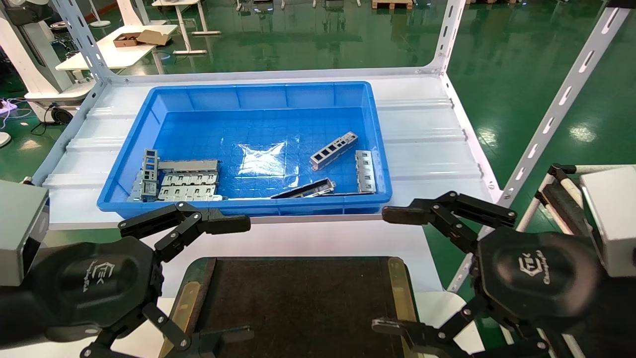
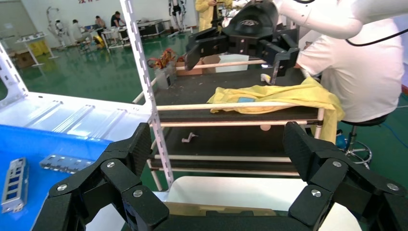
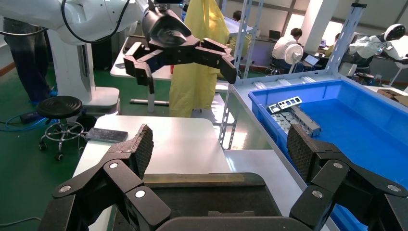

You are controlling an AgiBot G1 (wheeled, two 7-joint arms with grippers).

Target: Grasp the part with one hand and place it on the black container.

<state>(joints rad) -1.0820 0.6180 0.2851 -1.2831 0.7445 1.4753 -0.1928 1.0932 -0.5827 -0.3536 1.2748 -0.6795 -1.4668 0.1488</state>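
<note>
While both sets of jaws stand spread apart and empty, your left gripper (image 1: 198,278) and right gripper (image 1: 397,268) flank the black container (image 1: 298,298) on the desk (image 1: 308,238), leaving its felt face open for a drop. Your likeliest part (image 1: 334,150) lies tilted, alone on the blue bin (image 1: 248,92) floor, nearer the right arm. Clear the bin's near wall first; room around that strip looks ample.

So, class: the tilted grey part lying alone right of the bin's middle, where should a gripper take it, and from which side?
Probably from above, fingers across the part's narrow width at mid-length. It lies flat and diagonal with bare bin floor along both long sides. The right gripper, open, is nearer.
</note>
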